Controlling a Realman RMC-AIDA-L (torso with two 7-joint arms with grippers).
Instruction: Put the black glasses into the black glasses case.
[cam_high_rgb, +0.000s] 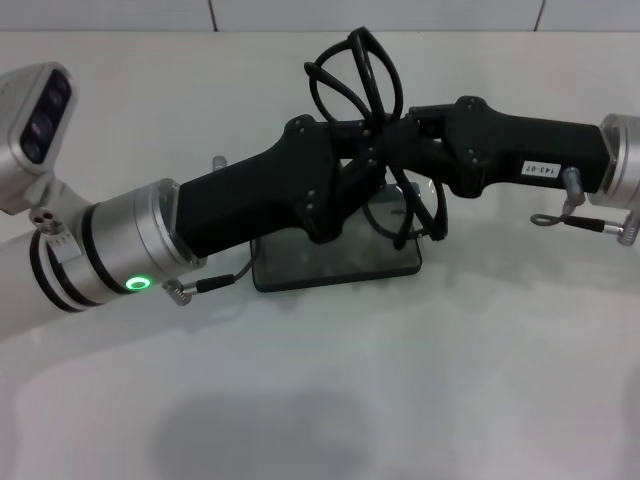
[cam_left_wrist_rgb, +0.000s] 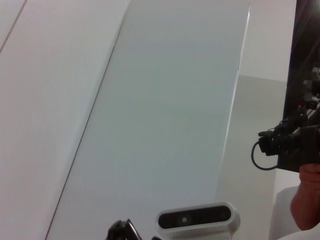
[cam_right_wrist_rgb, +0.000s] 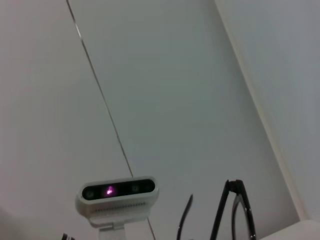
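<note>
The black glasses (cam_high_rgb: 352, 75) are held up in the air over the table's middle, parts of them sticking out on the far and near sides of my grippers. My left gripper (cam_high_rgb: 362, 150) comes in from the left and my right gripper (cam_high_rgb: 392, 135) from the right. They meet at the frame, both shut on it. The black glasses case (cam_high_rgb: 335, 262) lies flat on the table right below them, mostly hidden by the grippers. The glasses also show in the right wrist view (cam_right_wrist_rgb: 235, 210).
The white table (cam_high_rgb: 320, 400) stretches in front of the case. The other arm's wrist camera shows in the left wrist view (cam_left_wrist_rgb: 197, 220) and in the right wrist view (cam_right_wrist_rgb: 117, 197). A person's arm (cam_left_wrist_rgb: 306, 197) is at the edge of the left wrist view.
</note>
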